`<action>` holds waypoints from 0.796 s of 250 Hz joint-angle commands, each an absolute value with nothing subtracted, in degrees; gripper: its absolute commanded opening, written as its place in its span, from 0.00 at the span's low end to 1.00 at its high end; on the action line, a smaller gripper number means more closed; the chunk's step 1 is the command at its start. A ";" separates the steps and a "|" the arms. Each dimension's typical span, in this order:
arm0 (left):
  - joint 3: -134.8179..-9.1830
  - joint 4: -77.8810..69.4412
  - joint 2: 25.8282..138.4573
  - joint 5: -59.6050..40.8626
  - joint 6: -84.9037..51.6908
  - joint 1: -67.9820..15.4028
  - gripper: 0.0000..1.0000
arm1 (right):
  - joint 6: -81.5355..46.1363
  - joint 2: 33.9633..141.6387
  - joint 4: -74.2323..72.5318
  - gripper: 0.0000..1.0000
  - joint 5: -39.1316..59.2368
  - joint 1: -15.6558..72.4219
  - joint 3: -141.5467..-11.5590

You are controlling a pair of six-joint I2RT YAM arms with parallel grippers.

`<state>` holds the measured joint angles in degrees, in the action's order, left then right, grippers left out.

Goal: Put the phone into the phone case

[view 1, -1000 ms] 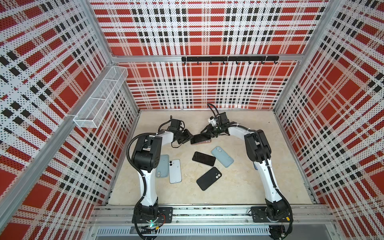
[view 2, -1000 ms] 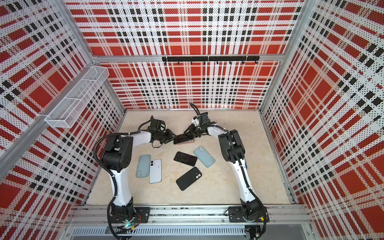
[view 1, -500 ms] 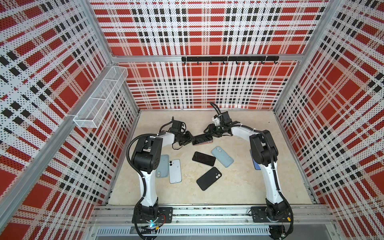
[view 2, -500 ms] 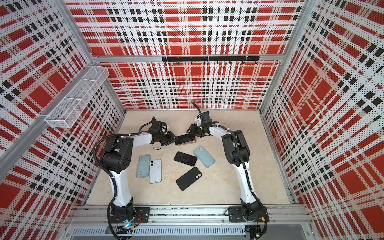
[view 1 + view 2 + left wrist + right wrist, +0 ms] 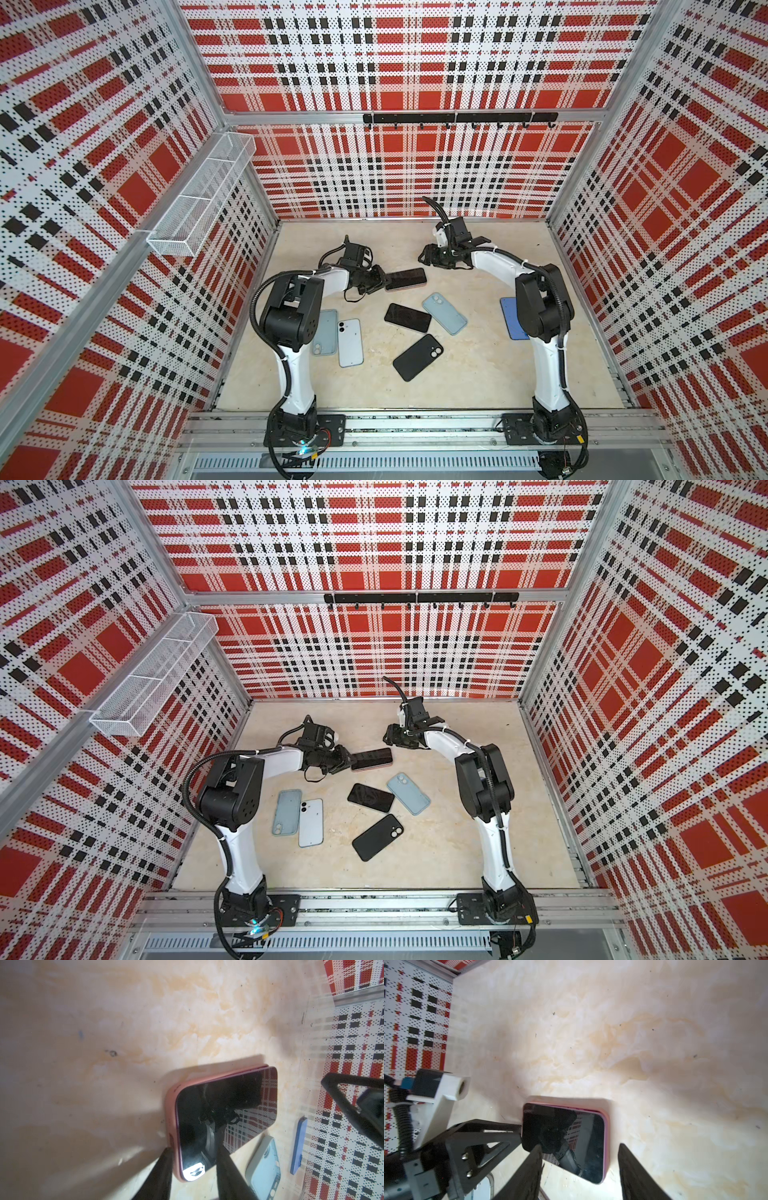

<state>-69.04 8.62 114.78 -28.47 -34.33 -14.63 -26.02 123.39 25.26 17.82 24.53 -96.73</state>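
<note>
- The left gripper (image 5: 194,1149) still pinches the 9 o'clock end of the pink rubbery phone case (image 5: 172,1105).
- The black glass-fronted phone (image 5: 405,278) lies screen-up inside that case, towards 12 o'clock on the beige table (image 5: 478,374).
- The right gripper (image 5: 579,1146) was at the phone's 3 o'clock end a second ago. It has spread and drawn off towards 2 o'clock, but the phone's edge still stands proud of the case.
</note>
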 commanded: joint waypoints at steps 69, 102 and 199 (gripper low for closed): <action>-70.05 9.23 115.92 -27.96 -34.10 -15.21 0.34 | -19.29 131.09 35.33 0.59 13.59 27.50 -101.48; -69.61 9.14 116.02 -27.79 -34.24 -15.07 0.34 | -17.06 134.03 40.50 0.59 7.98 29.43 -104.05; -70.41 9.42 116.91 -28.72 -34.11 -14.79 0.34 | -14.89 134.55 40.92 0.57 -1.03 34.94 -100.10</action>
